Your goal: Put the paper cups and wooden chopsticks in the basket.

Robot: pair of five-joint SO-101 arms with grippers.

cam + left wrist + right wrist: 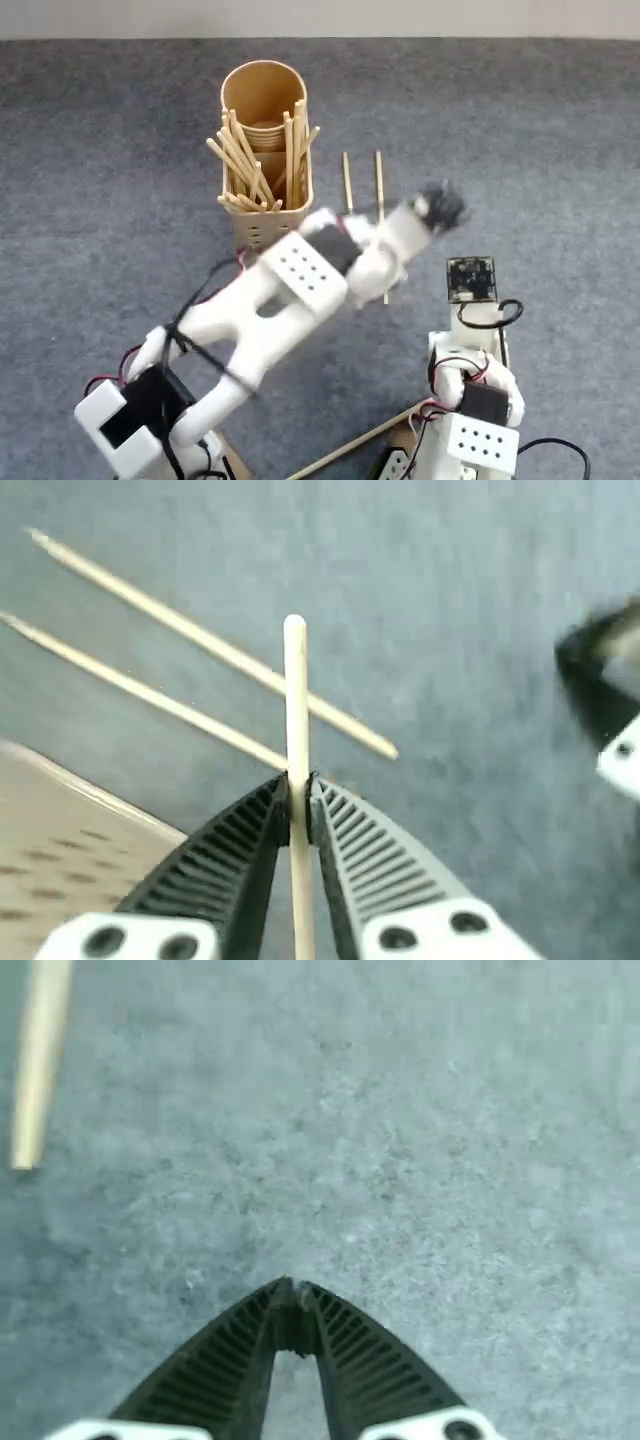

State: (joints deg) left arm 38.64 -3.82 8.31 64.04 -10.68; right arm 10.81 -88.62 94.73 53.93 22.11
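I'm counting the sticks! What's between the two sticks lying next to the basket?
Nothing, just bare grey mat. The high view shows the two sticks lying side by side, not touching.

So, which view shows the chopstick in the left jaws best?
The left wrist view: the chopstick stands clamped between the shut left jaws. In the high view the arm hides most of it. The right wrist view has a stick end that I cannot match.

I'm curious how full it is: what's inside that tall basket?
Inside the basket, a stack of paper cups sits at the back, with wooden chopsticks bunched in the front part. The basket's bottom and the lower cups are covered, so their number cannot be told.
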